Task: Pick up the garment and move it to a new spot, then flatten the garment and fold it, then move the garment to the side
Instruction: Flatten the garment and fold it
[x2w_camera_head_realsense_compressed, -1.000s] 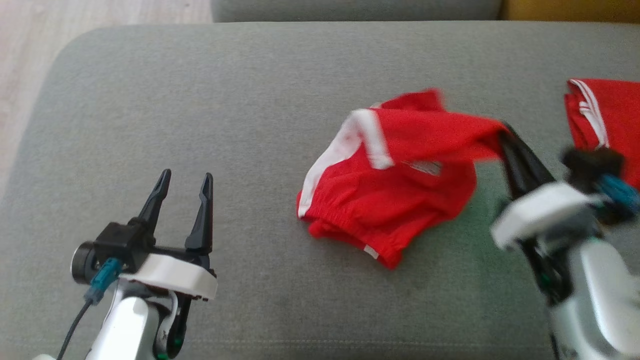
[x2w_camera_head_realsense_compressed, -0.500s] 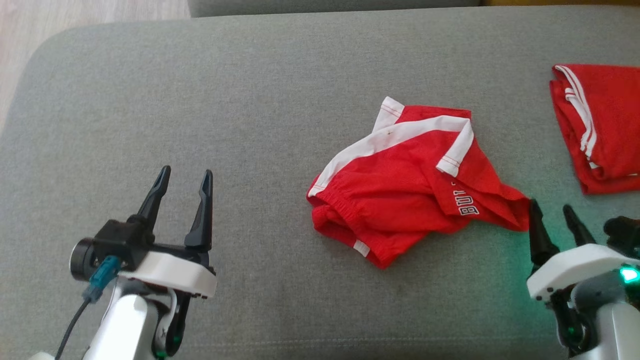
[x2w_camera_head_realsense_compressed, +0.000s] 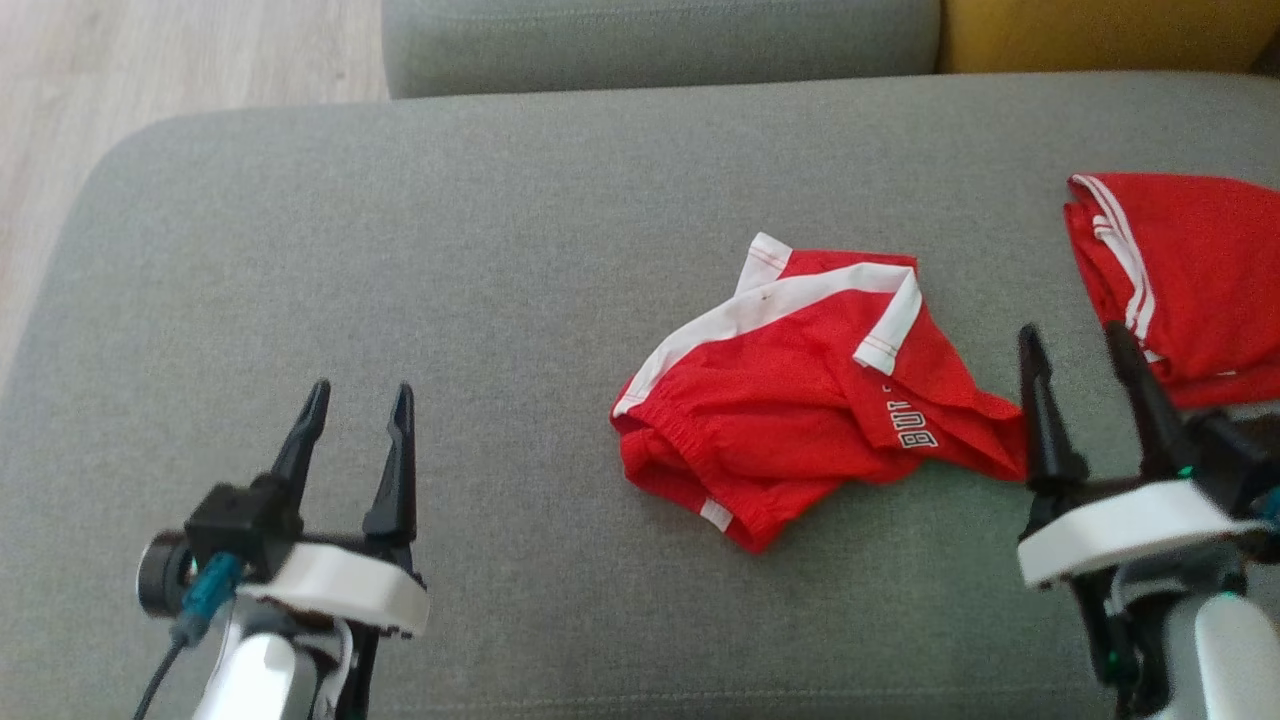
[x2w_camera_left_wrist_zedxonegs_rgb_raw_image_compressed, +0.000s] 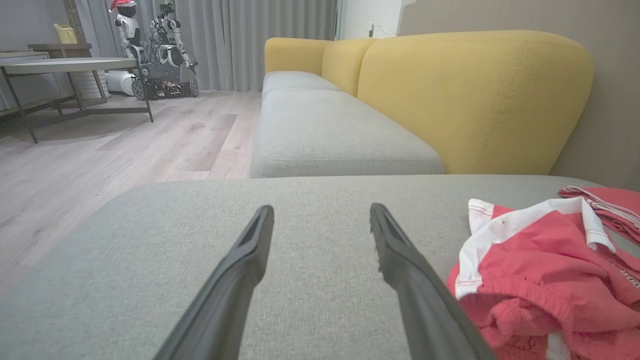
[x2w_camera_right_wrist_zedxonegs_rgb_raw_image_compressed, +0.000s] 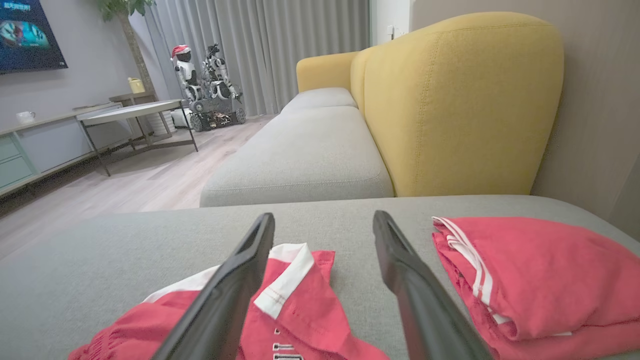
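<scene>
Both pairs of fingers stand wide apart, nothing between them. The red shorts lie crumpled on the grey sofa cushion, their loose leg corner right beside the left finger of the right gripper; whether cloth and finger touch, I cannot tell. From the left gripper they sit well off, out past its right finger. So the shorts look set down, and flattening comes next. A folded red garment lies just beyond the right gripper's right finger, so steer clear of that one. My read: the white-trimmed hem is doubled over the front, so the right fingers should pinch that near leg corner low against the cushion, the left ones cross to the elastic waistband, and both draw outward together, slowly, so the cloth spreads rather than bunches
</scene>
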